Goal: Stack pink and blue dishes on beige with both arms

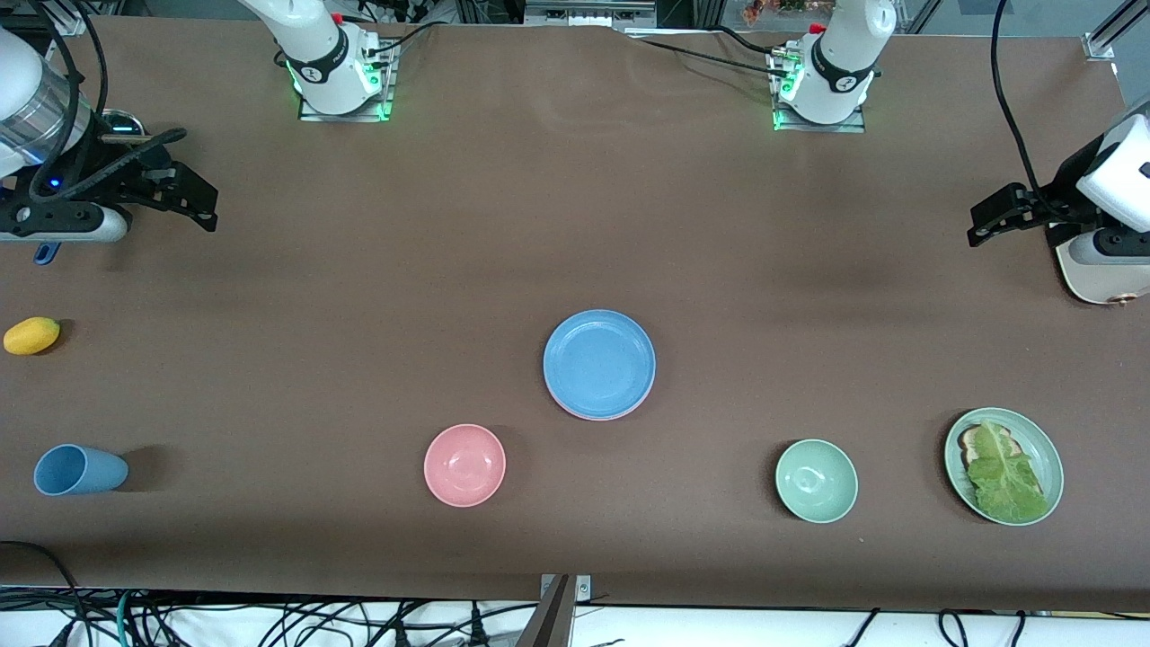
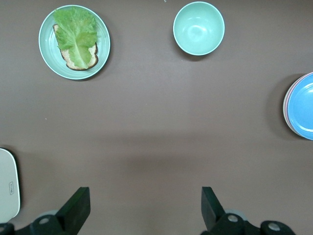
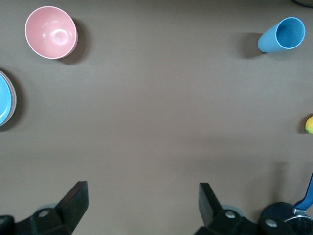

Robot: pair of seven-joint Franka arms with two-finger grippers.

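Note:
The sky-blue plate (image 1: 599, 362) lies on top of the pale pink plate, of which only a thin rim (image 1: 594, 418) shows under it, at the table's middle. No beige plate shows; anything under the stack is hidden. The blue plate also appears at the edge of the left wrist view (image 2: 301, 105) and of the right wrist view (image 3: 4, 99). My left gripper (image 1: 986, 222) hangs open over the left arm's end of the table, holding nothing (image 2: 145, 205). My right gripper (image 1: 199, 203) hangs open and unladen over the right arm's end (image 3: 143, 200). Both arms wait apart from the stack.
A pink bowl (image 1: 464, 465), a green bowl (image 1: 816, 481) and a green plate (image 1: 950, 452) with bread and lettuce lie nearer the front camera. A blue cup (image 1: 79, 469) lies on its side and a yellow fruit (image 1: 31, 335) sits at the right arm's end. A cream toaster (image 1: 1101, 270) stands under the left arm.

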